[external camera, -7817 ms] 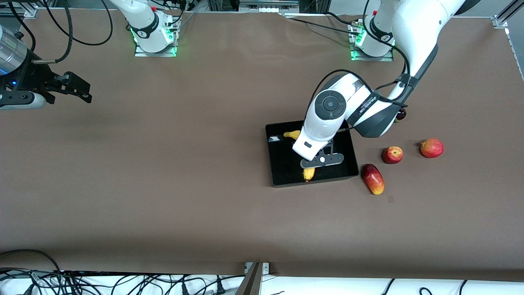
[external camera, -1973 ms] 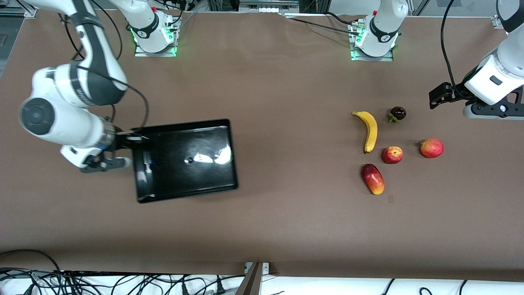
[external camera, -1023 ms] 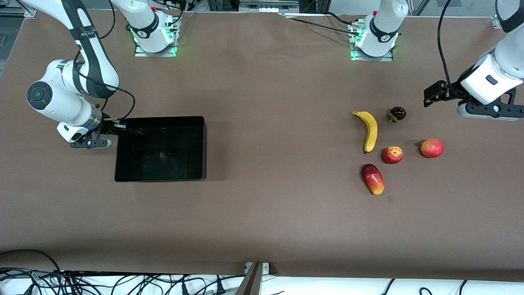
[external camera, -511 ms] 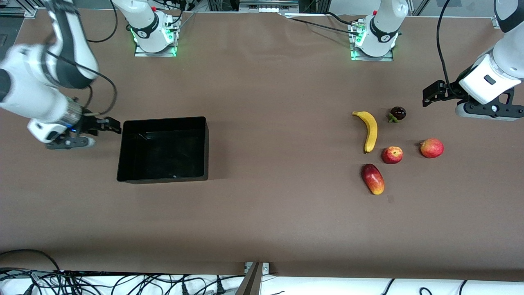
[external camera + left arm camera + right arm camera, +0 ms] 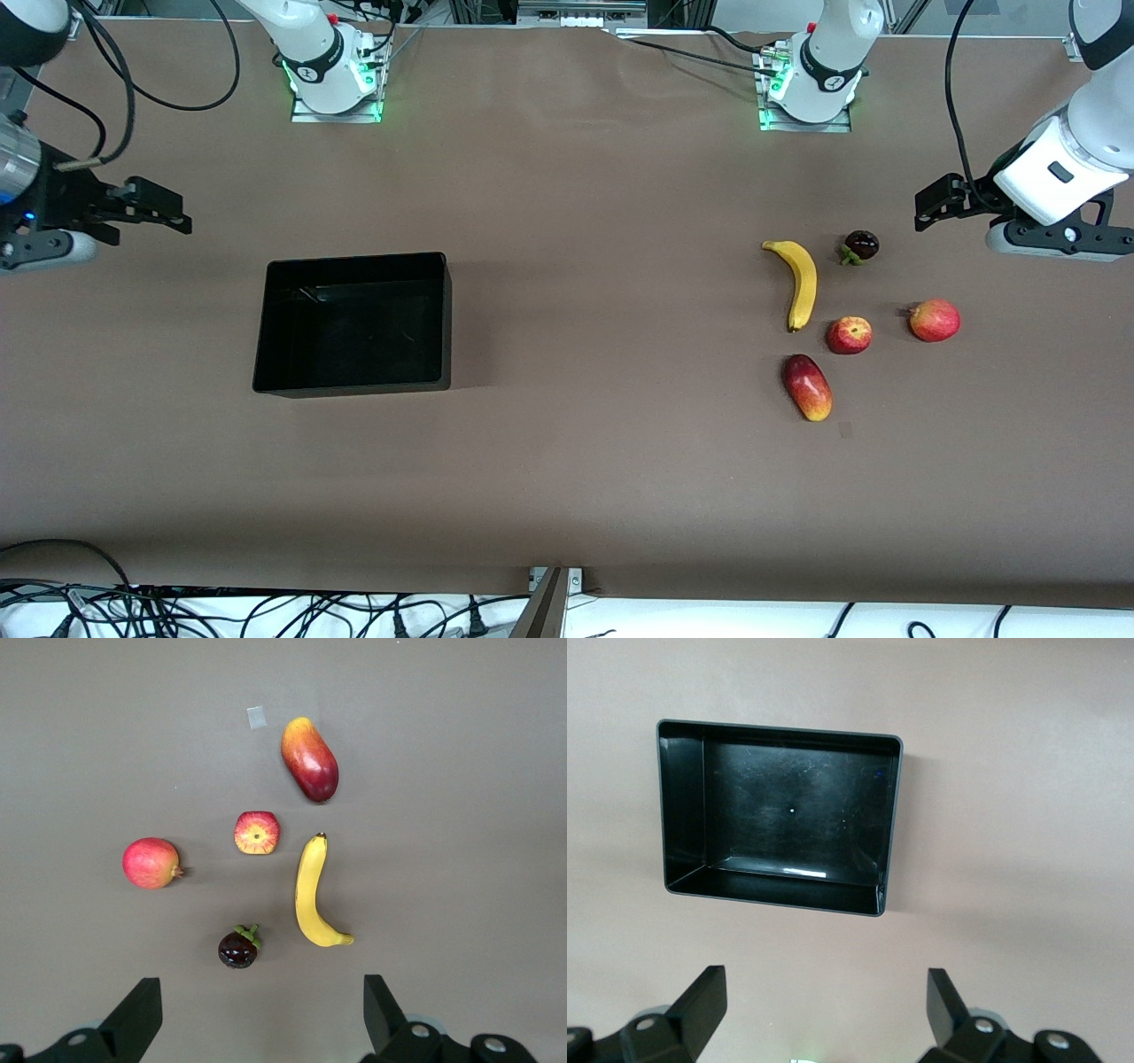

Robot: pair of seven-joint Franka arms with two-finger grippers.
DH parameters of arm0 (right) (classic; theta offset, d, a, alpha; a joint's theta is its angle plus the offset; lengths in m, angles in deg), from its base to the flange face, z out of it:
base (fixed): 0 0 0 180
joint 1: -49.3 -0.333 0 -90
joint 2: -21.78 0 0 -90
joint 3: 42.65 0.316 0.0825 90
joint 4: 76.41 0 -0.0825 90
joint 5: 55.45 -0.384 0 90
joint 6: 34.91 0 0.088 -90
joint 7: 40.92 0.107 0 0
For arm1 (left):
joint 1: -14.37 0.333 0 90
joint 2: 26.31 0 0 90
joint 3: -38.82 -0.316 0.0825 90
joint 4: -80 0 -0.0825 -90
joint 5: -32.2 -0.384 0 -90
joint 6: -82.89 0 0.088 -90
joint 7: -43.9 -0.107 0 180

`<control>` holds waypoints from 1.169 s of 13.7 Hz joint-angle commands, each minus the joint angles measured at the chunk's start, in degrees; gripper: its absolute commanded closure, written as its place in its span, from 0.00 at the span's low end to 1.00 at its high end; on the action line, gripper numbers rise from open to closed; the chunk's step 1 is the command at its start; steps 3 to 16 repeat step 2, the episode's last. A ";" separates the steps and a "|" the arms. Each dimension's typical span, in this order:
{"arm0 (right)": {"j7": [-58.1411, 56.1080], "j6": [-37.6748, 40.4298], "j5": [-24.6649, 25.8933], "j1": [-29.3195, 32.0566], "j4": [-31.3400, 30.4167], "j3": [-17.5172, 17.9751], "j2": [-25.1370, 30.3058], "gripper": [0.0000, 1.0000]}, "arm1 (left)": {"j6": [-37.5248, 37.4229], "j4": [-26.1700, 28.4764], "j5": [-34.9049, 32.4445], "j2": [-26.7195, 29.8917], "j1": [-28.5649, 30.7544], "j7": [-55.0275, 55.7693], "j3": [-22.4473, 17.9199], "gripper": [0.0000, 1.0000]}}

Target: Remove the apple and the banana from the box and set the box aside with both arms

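Observation:
The black tray (image 5: 352,323) sits on the table toward the right arm's end, with nothing in it; it also shows in the right wrist view (image 5: 788,815). The yellow banana (image 5: 800,283) and the small red apple (image 5: 849,335) lie on the table toward the left arm's end; both show in the left wrist view, banana (image 5: 312,895) and apple (image 5: 257,832). My left gripper (image 5: 923,208) (image 5: 259,1001) is open, holds nothing, and hangs over the table beside the fruits. My right gripper (image 5: 173,211) (image 5: 824,988) is open, holds nothing, and is apart from the tray.
A dark purple fruit (image 5: 861,245), an oblong red-yellow fruit (image 5: 807,386) and another round red fruit (image 5: 934,320) lie around the apple. The arm bases (image 5: 332,75) stand at the table's edge farthest from the front camera. Cables lie along the nearest edge.
My right gripper set the tray down, let go and has pulled up and away toward its end of the table. The left arm has moved up and away too.

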 commanded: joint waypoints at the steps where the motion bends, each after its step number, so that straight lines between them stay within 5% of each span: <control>1: -0.86 1.37 0.29 0.03 1.83 -0.13 -1.64 0.00 | -1.52 -1.63 -0.13 -0.62 -0.29 -1.26 -0.24 0.00; 16: -0.77 1.37 0.37 0.03 1.83 -0.13 -1.56 0.00 | -1.61 -1.71 -0.13 -0.62 -0.38 -1.26 -0.15 0.00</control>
